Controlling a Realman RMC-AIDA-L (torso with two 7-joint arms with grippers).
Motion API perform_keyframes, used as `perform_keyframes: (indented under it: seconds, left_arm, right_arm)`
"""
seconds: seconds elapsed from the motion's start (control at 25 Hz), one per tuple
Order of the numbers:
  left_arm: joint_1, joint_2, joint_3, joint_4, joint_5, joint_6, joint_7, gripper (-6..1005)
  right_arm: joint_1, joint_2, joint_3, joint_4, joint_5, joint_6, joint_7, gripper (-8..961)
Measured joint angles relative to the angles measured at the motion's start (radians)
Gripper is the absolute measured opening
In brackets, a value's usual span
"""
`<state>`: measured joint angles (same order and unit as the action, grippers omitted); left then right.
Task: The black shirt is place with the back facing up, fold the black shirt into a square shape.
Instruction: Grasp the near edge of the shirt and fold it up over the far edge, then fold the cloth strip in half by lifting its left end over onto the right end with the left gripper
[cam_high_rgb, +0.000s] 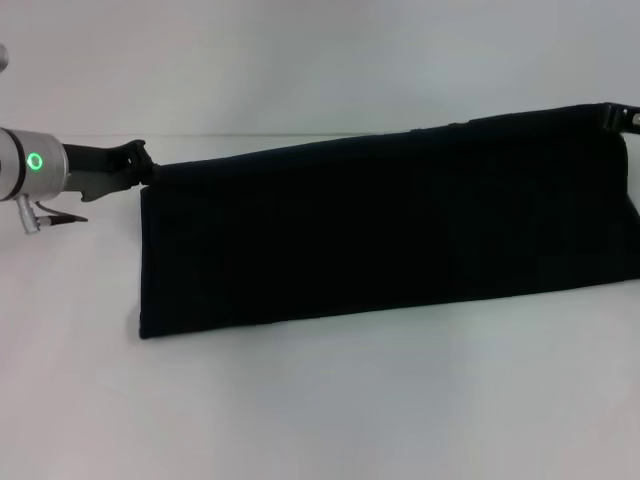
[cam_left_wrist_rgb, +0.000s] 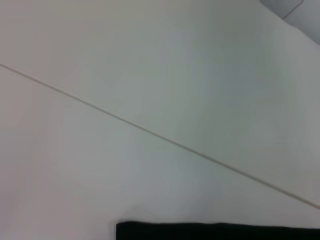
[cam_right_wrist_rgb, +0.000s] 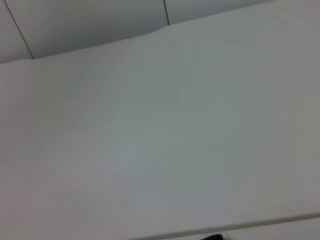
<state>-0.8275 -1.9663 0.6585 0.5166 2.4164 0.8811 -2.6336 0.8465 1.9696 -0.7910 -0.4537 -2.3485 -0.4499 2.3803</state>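
Black shirt (cam_high_rgb: 390, 230), a folded band hanging across mid-frame above the white bench (cam_high_rgb: 320, 400), held taut with fingers pinched on its top corners by left gripper (cam_high_rgb: 150, 172) and right gripper (cam_high_rgb: 622, 118), likely for the next fold.

My left gripper (cam_high_rgb: 148, 168) meets the shirt (cam_high_rgb: 390, 230) at its upper left corner, but my fingers there are too dark to tell apart. My right gripper (cam_high_rgb: 622, 115) is cut off at the frame's upper right edge, its fingertips in front of the cloth.
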Motion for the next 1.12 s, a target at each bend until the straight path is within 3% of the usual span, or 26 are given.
perform_keyframes:
  seconds: [0.24,0.48,0.6,0.8,0.96,1.04,1.12]
  left_arm:
    - [-0.012,-0.001,-0.011,0.003,-0.002,0.001,-0.007,40]
    - [-0.002,0.004,-0.014,0.037,-0.058,0.099,-0.005,256]
    - [0.03,0.025,-0.021,0.085,-0.128,0.198,0.001,324]
    - [0.097,0.08,-0.083,0.077,-0.24,0.411,0.021,457]
    - [0.18,0.074,-0.209,0.075,-0.273,0.563,0.051,567]
    - [0.208,0.065,-0.231,0.075,-0.279,0.59,0.063,611]
    - [0.241,0.053,-0.241,0.074,-0.283,0.606,0.069,656]
  right_arm:
    - [0.024,-0.024,-0.008,0.012,0.0,-0.007,0.005,115]
    - [0.026,-0.053,0.017,-0.015,0.003,-0.149,0.015,308]
    - [0.012,-0.068,0.054,-0.051,0.007,-0.259,0.037,540]
    - [-0.024,-0.085,0.129,-0.106,0.012,-0.456,0.038,576]
    - [-0.09,-0.079,0.229,-0.146,0.139,-0.618,-0.076,605]
    - [-0.146,-0.065,0.28,-0.144,0.29,-0.713,-0.206,619]
    - [-0.205,-0.045,0.309,-0.126,0.442,-0.815,-0.354,703]
